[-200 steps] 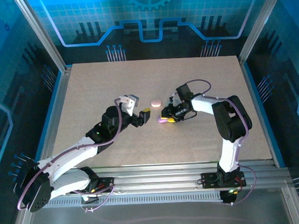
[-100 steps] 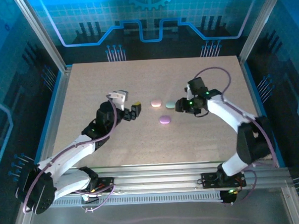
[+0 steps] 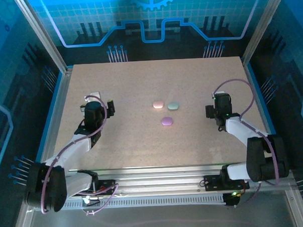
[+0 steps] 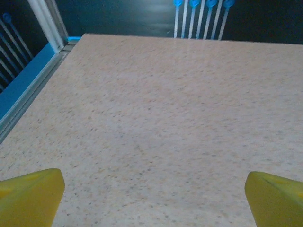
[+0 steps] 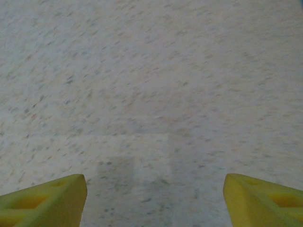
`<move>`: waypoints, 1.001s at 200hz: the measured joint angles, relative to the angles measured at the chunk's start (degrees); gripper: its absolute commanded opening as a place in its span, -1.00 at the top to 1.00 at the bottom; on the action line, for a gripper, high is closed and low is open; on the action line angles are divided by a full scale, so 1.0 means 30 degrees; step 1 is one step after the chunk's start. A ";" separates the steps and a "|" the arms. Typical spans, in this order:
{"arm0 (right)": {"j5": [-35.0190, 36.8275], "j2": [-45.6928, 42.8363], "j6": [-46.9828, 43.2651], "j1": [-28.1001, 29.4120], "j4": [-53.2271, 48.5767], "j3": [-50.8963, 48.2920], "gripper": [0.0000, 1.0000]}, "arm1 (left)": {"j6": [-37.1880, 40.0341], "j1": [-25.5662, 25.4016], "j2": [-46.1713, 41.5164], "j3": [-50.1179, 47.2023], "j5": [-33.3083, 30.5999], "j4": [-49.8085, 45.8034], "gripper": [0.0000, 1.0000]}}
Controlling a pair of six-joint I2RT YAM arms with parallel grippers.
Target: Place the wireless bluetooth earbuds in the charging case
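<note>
Three rounded cases [image 3: 167,121] (pink, green, lilac).

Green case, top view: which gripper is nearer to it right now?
Right. The right gripper sits well to the right of the green case, a wide gap away; the left gripper is far off to its left, beyond the pink case.

The near case [image 3: 167,121] lies on the worktop [image 3: 143,144]. Just behind it, the left case [image 3: 158,104] and right case [image 3: 173,106] lie side by side.
</note>
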 measured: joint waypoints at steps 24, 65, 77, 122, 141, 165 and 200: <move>-0.3002 0.0648 -0.0605 -0.0087 0.3126 -0.0874 -0.56 | 0.0379 0.0525 0.1545 -0.1413 0.0291 0.2572 -0.98; -0.6666 0.2135 -0.1362 -0.0102 0.9865 -0.3104 -0.68 | 0.1158 0.1180 0.4240 -0.3249 0.2295 0.7868 -0.98; -0.6965 0.2382 -0.1421 -0.0102 1.0754 -0.3665 -0.79 | 0.1275 0.1479 0.5260 -0.3905 0.3053 1.0309 -0.98; -0.6054 0.2645 -0.1093 -0.0073 1.2131 -0.3708 -1.00 | 0.1086 0.1894 0.7322 -0.4452 0.3468 1.2764 -0.98; -0.5690 0.2645 -0.1086 -0.0066 1.2356 -0.3701 -1.00 | 0.0852 0.2106 0.7286 -0.3468 0.3184 1.2764 -0.98; -0.5479 0.2645 -0.1086 -0.0066 1.2539 -0.3701 -1.00 | 0.0816 0.2127 0.7249 -0.3271 0.3213 1.2823 -0.98; -0.5355 0.2645 -0.1086 -0.0044 1.2684 -0.3701 -1.00 | 0.0823 0.2127 0.7249 -0.3271 0.3555 1.2539 -0.98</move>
